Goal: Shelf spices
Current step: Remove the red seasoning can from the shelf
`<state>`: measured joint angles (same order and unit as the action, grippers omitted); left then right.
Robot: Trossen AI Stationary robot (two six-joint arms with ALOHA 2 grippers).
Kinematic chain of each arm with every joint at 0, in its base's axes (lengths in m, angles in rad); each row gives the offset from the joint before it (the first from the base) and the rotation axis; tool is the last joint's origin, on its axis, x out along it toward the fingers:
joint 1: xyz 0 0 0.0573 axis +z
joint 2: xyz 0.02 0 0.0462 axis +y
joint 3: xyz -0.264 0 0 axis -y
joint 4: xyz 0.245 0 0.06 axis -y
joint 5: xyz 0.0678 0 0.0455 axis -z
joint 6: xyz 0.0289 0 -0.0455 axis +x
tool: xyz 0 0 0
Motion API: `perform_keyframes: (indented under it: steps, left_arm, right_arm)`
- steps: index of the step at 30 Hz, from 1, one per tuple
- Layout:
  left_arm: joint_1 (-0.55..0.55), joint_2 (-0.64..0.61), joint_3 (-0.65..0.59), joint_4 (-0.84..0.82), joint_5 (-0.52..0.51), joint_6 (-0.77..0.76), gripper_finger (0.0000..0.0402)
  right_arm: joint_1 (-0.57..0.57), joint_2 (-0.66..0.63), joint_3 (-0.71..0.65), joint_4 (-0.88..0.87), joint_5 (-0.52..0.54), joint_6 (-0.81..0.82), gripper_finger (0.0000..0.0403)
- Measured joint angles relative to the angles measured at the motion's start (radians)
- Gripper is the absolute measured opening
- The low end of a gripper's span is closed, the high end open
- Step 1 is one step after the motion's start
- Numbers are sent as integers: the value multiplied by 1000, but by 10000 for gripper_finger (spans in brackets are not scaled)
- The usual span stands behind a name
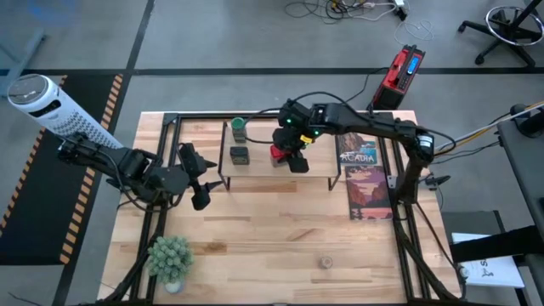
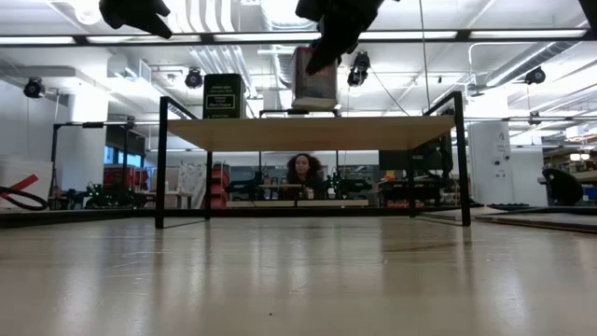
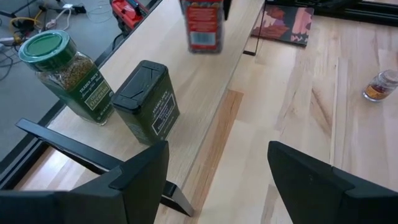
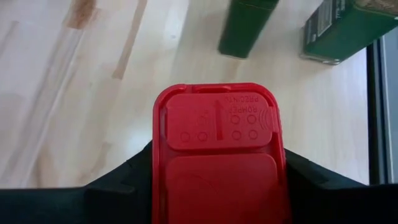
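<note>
The shelf (image 1: 314, 174) is a light-wood board on thin black legs at the table's far middle. On its left end stand the green-capped jar (image 1: 239, 127) (image 3: 62, 74) and the dark square tin (image 1: 240, 155) (image 3: 146, 99), each on its base. My right gripper (image 1: 293, 155) (image 4: 217, 186) is over the shelf's middle, shut on the red square tin (image 1: 277, 153) (image 2: 314, 79). The round tan jar (image 1: 325, 263) (image 3: 379, 87) stands on the table near the near edge. My left gripper (image 1: 197, 189) (image 3: 217, 177) hangs open just left of the shelf, touching nothing. My right gripper pinches the red tin between its two fingers, one finger (image 4: 124, 180) on each side just below the red lid (image 4: 217, 137). It comes from above, pointing down. The tin is nearly upright, its base (image 2: 314, 107) just above the shelf board; whether it touches I cannot tell.
A small leafy potted plant (image 1: 170, 259) stands at the table's near left. Books (image 1: 365, 183) lie flat right of the shelf. A black metal frame (image 1: 161, 127) rims the table. Bare wood lies between shelf and near edge. A person (image 2: 303, 173) sits beyond the table.
</note>
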<state>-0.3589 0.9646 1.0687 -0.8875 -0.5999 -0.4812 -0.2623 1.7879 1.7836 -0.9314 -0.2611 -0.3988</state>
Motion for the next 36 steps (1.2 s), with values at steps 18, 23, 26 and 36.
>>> perform_keyframes:
  steps: [18,23,26,36]
  left_arm:
    - [-7,0,-8,-13,0,-12,263]
    - [-11,0,-25,-13,0,-36,263]
    - [-21,0,-40,-12,8,-60,263]
    - [-81,0,-66,15,10,-127,263]
  right_arm:
    - [136,-49,-3,-103,0,119,190]
    - [196,-49,-4,-104,0,158,194]
    - [244,-49,-5,-105,0,180,196]
    - [424,-49,-11,-99,5,297,194]
